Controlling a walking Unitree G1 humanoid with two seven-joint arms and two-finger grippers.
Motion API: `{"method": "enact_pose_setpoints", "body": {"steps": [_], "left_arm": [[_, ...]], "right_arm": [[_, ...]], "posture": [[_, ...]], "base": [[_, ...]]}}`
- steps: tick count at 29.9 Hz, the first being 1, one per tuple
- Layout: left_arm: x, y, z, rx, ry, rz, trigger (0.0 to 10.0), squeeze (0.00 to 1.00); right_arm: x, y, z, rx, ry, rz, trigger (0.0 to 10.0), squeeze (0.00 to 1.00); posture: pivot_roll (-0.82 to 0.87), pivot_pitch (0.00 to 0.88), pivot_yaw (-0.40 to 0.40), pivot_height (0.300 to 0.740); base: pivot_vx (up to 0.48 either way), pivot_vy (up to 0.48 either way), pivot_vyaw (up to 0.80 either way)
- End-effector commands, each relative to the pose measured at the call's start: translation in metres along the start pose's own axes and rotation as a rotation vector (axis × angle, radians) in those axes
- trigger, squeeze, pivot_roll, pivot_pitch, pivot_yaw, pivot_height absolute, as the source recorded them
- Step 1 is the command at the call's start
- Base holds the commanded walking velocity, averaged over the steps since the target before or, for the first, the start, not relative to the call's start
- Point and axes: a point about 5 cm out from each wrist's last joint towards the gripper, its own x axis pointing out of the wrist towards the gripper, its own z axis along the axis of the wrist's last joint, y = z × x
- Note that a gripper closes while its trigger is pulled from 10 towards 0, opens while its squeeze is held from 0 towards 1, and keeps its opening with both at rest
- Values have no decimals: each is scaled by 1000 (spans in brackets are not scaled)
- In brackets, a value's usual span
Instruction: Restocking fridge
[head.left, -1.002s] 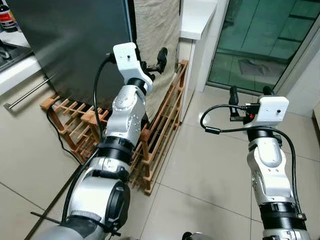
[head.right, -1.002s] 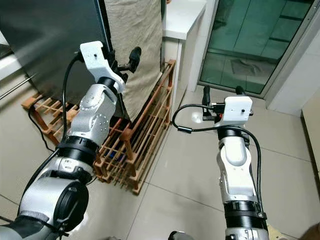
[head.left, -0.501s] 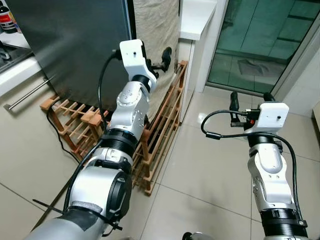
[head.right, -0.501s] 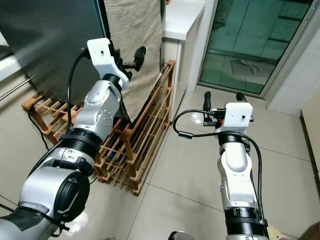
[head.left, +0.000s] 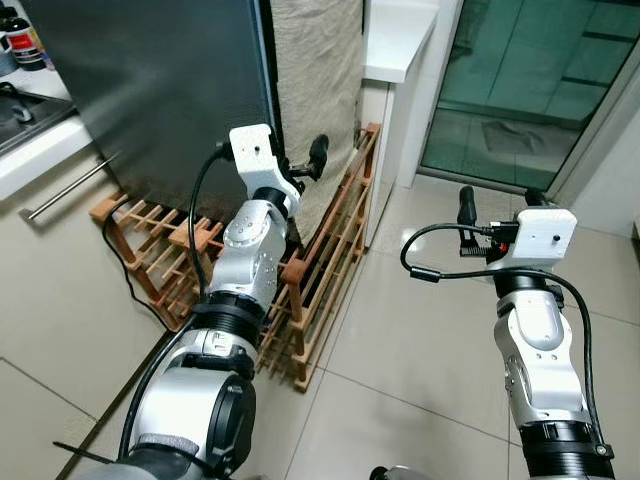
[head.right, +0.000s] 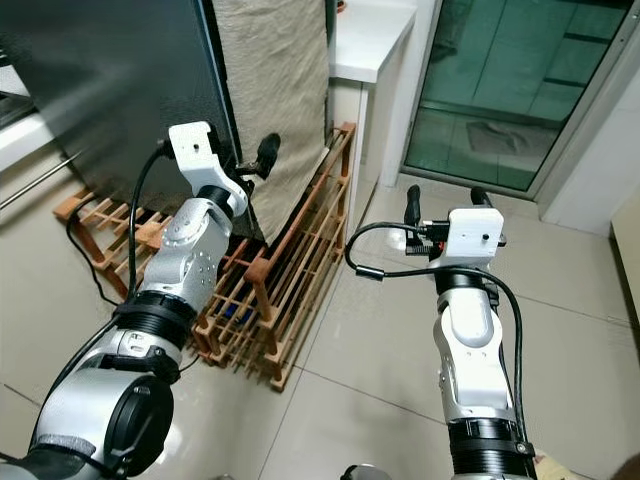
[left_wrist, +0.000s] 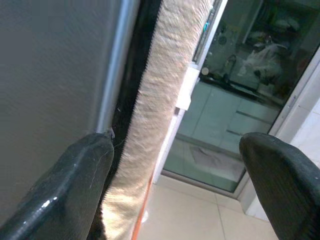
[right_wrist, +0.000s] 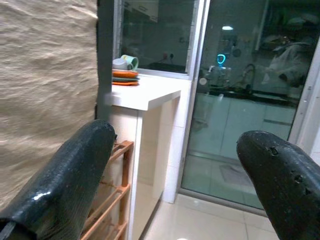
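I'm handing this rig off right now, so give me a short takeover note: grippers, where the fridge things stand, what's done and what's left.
Left gripper: open, empty, raised at the right edge of the dark fridge door, one finger close to that edge, next to the beige cloth.
Right gripper: open, empty, held over the tiled floor facing the glass door.
Wooden rack stands at the fridge's foot.
Done: arm brought to the door. The fridge door is shut.
Left: open it, then fetch and load stock; none is visible.
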Motion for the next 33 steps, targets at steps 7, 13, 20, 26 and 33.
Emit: {"method": "enact_pose_setpoints", "body": {"steps": [7,13,20,26,33], "left_arm": [[9,-11,11,26,-23,-28,10000,0],[15,-18,13,48,-20,-44,10000,0],[21,-18,17,92,-20,-34,10000,0],[22,-16,18,98,-21,-21,10000,0],[23,-11,20,104,-27,0,10000,0]], "right_arm": [[3,1,5,-6,-15,7,10000,0],[0,-1,5,-11,-15,1,10000,0],[-2,-5,6,-18,-14,-9,10000,0],[-3,-5,6,-20,-12,-14,10000,0],[-3,-6,6,-23,-12,-15,10000,0]], "posture": [[-157,0,45,740],[-171,0,47,740],[-180,0,51,740],[-186,0,55,740],[-189,0,55,740]], "base": [[0,0,0],[0,0,0],[0,0,0],[0,0,0],[0,0,0]]}}
